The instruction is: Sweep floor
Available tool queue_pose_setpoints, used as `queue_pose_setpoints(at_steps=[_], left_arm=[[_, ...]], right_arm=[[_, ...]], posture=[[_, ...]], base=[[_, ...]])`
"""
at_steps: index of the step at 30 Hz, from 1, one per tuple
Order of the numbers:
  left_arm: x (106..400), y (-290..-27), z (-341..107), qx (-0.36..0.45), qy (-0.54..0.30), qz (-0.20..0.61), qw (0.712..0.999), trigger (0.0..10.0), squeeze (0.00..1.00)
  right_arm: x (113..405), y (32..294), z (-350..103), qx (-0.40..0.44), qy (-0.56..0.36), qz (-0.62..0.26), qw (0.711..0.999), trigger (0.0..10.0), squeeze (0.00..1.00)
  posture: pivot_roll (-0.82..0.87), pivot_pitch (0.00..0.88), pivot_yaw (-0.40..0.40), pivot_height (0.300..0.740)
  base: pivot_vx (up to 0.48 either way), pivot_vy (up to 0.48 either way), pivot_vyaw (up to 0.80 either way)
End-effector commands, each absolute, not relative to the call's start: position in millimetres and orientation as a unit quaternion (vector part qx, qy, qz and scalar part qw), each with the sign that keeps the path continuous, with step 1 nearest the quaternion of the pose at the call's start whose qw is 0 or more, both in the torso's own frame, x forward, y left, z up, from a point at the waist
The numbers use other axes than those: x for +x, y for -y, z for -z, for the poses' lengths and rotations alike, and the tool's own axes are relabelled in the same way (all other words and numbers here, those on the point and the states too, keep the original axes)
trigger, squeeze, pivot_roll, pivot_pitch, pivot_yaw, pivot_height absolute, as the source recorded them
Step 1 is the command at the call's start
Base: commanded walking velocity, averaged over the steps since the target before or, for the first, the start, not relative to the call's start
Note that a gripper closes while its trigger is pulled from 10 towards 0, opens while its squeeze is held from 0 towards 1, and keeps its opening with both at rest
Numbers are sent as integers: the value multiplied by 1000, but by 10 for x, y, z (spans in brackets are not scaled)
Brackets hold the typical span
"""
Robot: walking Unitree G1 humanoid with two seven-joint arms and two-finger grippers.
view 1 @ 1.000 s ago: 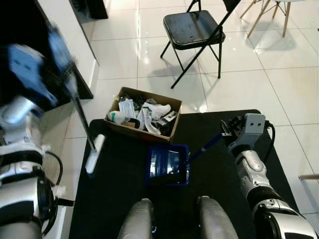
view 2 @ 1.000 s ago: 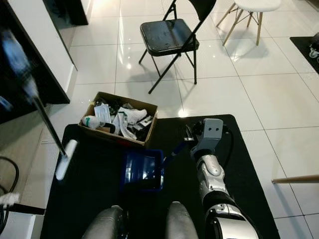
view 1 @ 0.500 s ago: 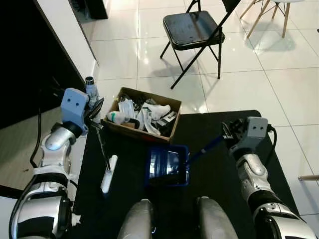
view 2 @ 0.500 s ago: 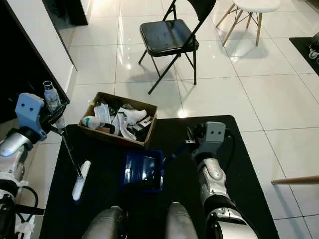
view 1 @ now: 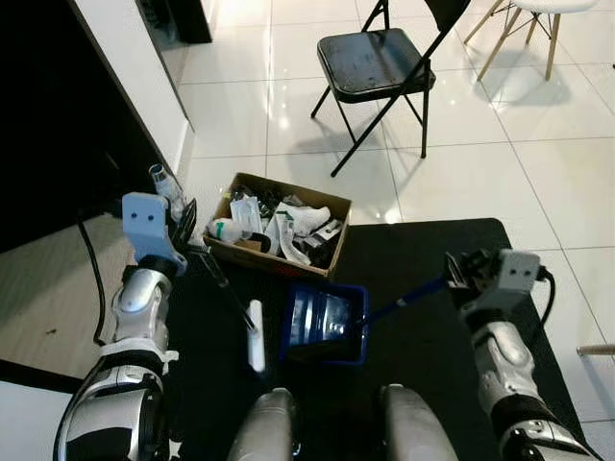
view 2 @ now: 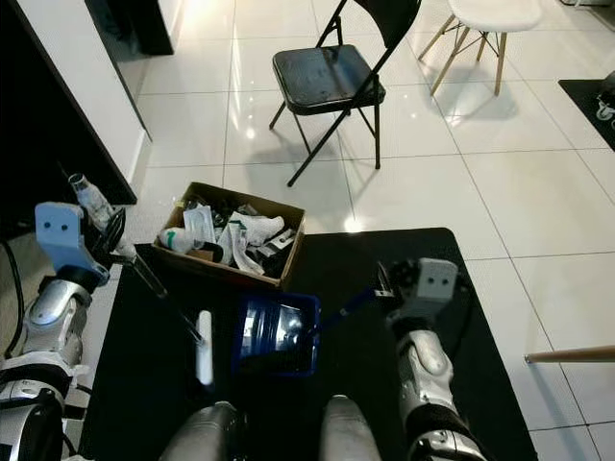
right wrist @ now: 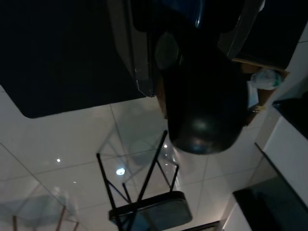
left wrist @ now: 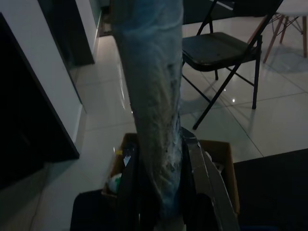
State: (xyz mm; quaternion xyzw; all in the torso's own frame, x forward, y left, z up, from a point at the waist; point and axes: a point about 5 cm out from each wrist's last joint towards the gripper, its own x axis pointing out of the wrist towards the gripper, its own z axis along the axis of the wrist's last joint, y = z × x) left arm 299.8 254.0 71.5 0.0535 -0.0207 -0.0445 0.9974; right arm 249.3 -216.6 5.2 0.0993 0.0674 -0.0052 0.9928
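My left gripper (view 1: pixel 185 229) is shut on the thin handle of a brush (left wrist: pixel 155 115), which is wrapped in clear film. The handle slants down to a white brush head (view 1: pixel 255 334) lying on the black mat (view 1: pixel 423 360). The brush head sits just left of a blue dustpan (view 1: pixel 325 322). My right gripper (view 1: pixel 461 274) is shut on the dustpan's blue handle (view 1: pixel 408 300), whose dark round end (right wrist: pixel 204 113) sits between the fingers in the right wrist view. The pan rests flat on the mat.
A cardboard box (view 1: pixel 279 223) full of wrappers and litter stands at the mat's far left corner. A black folding chair (view 1: pixel 377 60) stands beyond it on white tiles. A dark cabinet (view 1: pixel 58 134) lines the left side. A white stool (view 2: pixel 480 29) stands far right.
My left arm came down from a blurred raised pose, and the brush head slid right across the mat up to the dustpan. My right arm drifted slightly right; the dustpan stayed.
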Motion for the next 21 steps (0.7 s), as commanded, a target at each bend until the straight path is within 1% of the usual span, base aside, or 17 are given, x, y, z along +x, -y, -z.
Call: queue_pose_setpoints(at_steps=[1, 5, 8, 11, 14, 17, 18, 21], left_arm=[[2977, -2521, -697, 53, 27, 36, 998, 10000, 0], [2988, -2494, -684, 52, 25, 34, 998, 10000, 0], [3001, -2473, -679, 52, 22, 38, 998, 10000, 0], [3015, -2432, -665, 57, 16, 51, 997, 10000, 0], [3020, -2401, -653, 65, 11, 63, 996, 10000, 0], [3030, -2398, -669, 63, 15, 60, 996, 10000, 0], [3030, -2398, -669, 63, 15, 60, 996, 10000, 0], [3030, -2383, -656, 62, 13, 62, 996, 10000, 0]], right_arm=[[2382, 2280, -11, 114, -69, 28, 991, 10000, 0], [2252, 2455, -2, 138, -60, 62, 987, 10000, 0], [2207, 2469, 18, 144, -64, 63, 985, 10000, 0], [2200, 2428, 45, 147, -75, 50, 985, 10000, 0], [2254, 2347, 27, 141, -78, 22, 987, 10000, 0], [2389, 2271, -63, 139, -68, -14, 988, 10000, 0], [2389, 2271, -63, 139, -68, -14, 988, 10000, 0], [2547, 2220, -171, 143, -61, -53, 986, 10000, 0]], posture=[[-17, 31, 37, 740], [-29, 37, 47, 740], [-32, 37, 50, 740], [-34, 38, 52, 740], [-35, 38, 52, 740], [-34, 39, 47, 740], [-34, 39, 47, 740], [-24, 36, 33, 740]], base=[[0, 0, 0], [0, 0, 0], [0, 0, 0], [0, 0, 0], [0, 0, 0], [0, 0, 0], [0, 0, 0], [0, 0, 0]])
